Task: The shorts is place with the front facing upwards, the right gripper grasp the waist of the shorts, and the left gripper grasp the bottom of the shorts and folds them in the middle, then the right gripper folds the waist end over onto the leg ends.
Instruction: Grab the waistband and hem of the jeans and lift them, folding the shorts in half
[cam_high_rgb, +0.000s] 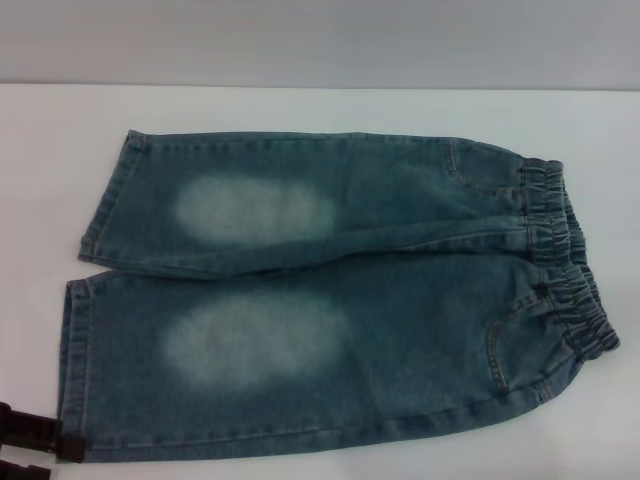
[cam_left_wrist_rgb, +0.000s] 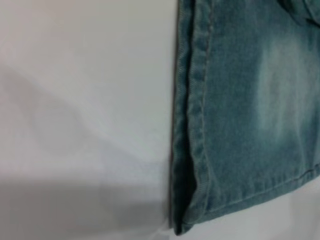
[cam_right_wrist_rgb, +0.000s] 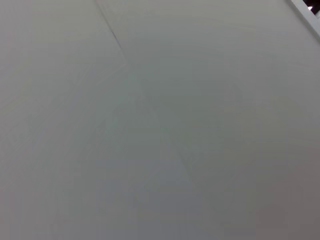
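Note:
The blue denim shorts (cam_high_rgb: 400, 300) lie flat on the white table (cam_high_rgb: 300, 105), front up, with a pale faded oval on each leg. Their ruffled elastic waist (cam_high_rgb: 565, 250) points right. The bottom of the shorts (cam_high_rgb: 72, 350), two straight stitched hems, points left. My left gripper (cam_high_rgb: 25, 455) is at the near left corner, right beside the near leg's hem corner, its two dark prongs apart with nothing between them. The left wrist view shows that hem (cam_left_wrist_rgb: 192, 125) close up, lying flat on the table. The right gripper is out of view.
White table surface surrounds the shorts on all sides, with a grey wall (cam_high_rgb: 320, 40) behind the far edge. The right wrist view shows only bare pale surface (cam_right_wrist_rgb: 150, 125).

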